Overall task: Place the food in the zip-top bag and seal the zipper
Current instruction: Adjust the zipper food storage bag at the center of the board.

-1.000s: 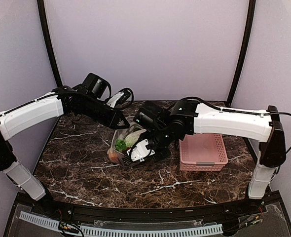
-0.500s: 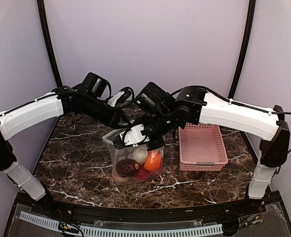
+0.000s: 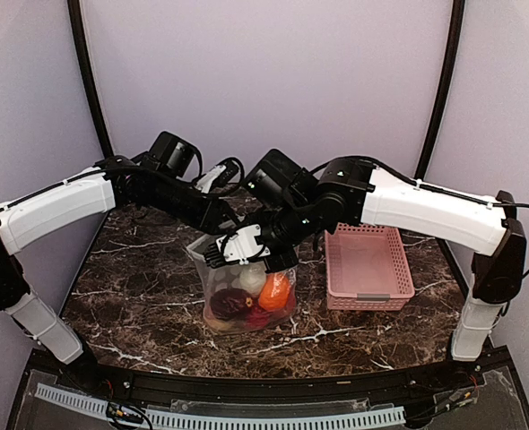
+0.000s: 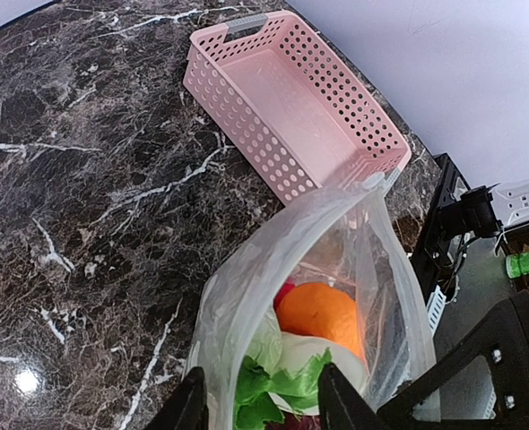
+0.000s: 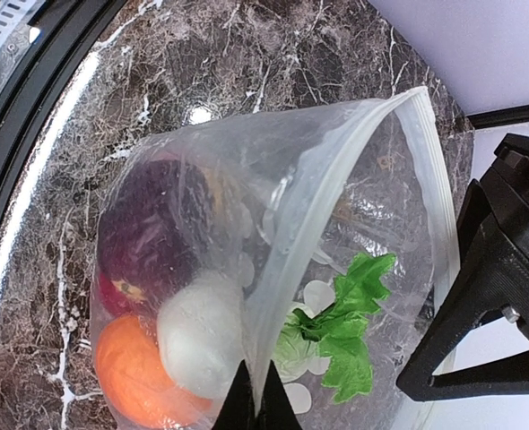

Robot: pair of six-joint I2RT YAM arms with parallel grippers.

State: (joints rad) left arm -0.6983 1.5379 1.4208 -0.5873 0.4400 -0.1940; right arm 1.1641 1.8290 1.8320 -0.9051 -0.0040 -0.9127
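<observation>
The zip-top bag [image 3: 247, 288] hangs upright over the table, mouth up. Inside it lie an orange [image 3: 276, 289], a dark maroon one [image 3: 231, 303] and a white radish [image 3: 253, 279]. My right gripper [image 3: 212, 254] is shut on the bag's near rim; the right wrist view shows its tips [image 5: 254, 403] pinching the zipper strip [image 5: 336, 197], with the orange [image 5: 130, 367], radish [image 5: 202, 345] and green leaf [image 5: 350, 331] below. My left gripper [image 3: 221, 221] is at the far rim. In the left wrist view its fingers [image 4: 263, 403] stand partly open astride the bag's rim, one outside and one inside, above the orange [image 4: 323, 313] and cabbage [image 4: 273, 390].
The pink basket [image 3: 369, 294] stands right of the bag, with nothing showing inside it; it also shows in the left wrist view [image 4: 247, 125]. Both arms cross above the table's middle. The purple walls close in the back and both sides.
The right gripper has lifted the bag's rim up and to the left, so the bag went from lying bunched to hanging upright with the food sunk to its bottom. The left arm has stayed put.
</observation>
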